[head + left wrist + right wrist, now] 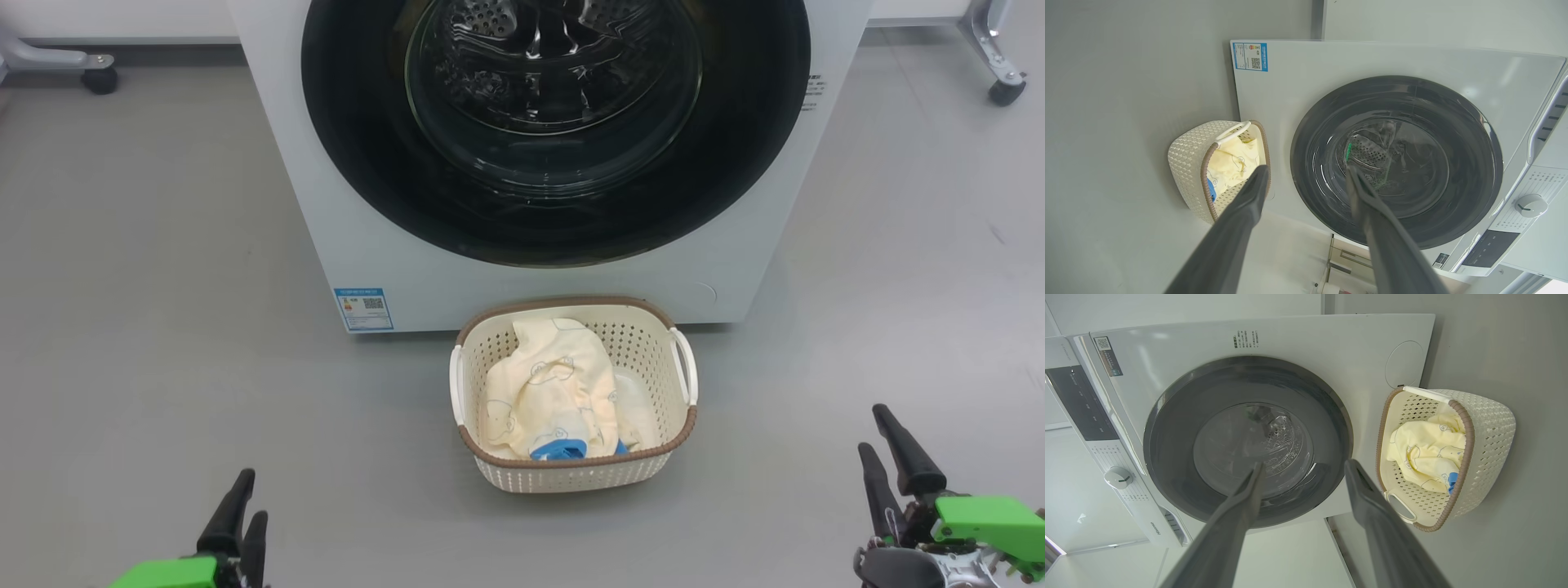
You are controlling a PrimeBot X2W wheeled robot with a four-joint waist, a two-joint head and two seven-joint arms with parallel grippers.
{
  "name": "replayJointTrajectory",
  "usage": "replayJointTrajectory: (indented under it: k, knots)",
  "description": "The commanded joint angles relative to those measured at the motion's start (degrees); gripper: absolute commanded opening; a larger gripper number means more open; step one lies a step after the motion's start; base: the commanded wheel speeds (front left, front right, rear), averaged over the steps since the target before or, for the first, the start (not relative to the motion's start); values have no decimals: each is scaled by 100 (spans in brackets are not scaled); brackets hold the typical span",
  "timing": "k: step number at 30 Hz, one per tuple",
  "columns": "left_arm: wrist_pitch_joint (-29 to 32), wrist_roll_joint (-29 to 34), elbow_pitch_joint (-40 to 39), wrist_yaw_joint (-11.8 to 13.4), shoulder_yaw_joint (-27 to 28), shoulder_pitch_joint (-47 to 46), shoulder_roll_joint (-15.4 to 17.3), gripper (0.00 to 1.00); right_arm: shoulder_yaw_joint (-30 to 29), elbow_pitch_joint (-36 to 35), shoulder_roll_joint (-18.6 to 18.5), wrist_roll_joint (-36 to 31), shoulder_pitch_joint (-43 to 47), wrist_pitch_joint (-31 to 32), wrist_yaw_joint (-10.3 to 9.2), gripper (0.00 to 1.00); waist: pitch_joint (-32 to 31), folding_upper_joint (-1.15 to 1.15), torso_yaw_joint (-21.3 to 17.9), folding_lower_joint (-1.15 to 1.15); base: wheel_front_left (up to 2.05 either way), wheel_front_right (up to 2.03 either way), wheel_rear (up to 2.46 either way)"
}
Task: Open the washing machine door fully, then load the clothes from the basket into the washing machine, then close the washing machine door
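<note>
One large white washing machine (571,282) stands at the far side, its round black-rimmed door (367,163) shut. Just in front of it sits the cream basket (571,478), holding pale yellow and blue clothes (555,392). My left gripper (251,500) and right gripper (872,430) hover nearest, fingers spread, empty. I judge I should hook the door's rim edge and follow its arc, clear of the basket.

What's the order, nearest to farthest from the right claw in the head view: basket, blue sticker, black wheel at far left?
From the right claw:
1. basket, on the floor ahead, to its left.
2. blue sticker, on the washing machine's lower left corner.
3. black wheel, far back on the left.
</note>
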Motion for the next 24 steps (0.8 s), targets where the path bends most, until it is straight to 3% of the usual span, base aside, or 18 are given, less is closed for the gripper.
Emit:
replayJointTrajectory:
  k: [1,14,24]
  knots:
    - [-60,81,-214,-1,-4,-296,46,100,-14,-238,-93,-69,-290,-52,2,100,2,0,-1,0,0,0,0]
    - [-296,288,-285,-2,-159,-397,87,100,42,-331,-188,-415,-337,-234,5,100,5,0,-6,0,0,0,0]
    - [-485,884,-268,89,-233,-486,123,100,78,-302,-273,-1130,-395,-436,7,100,0,0,-8,0,0,0,0]
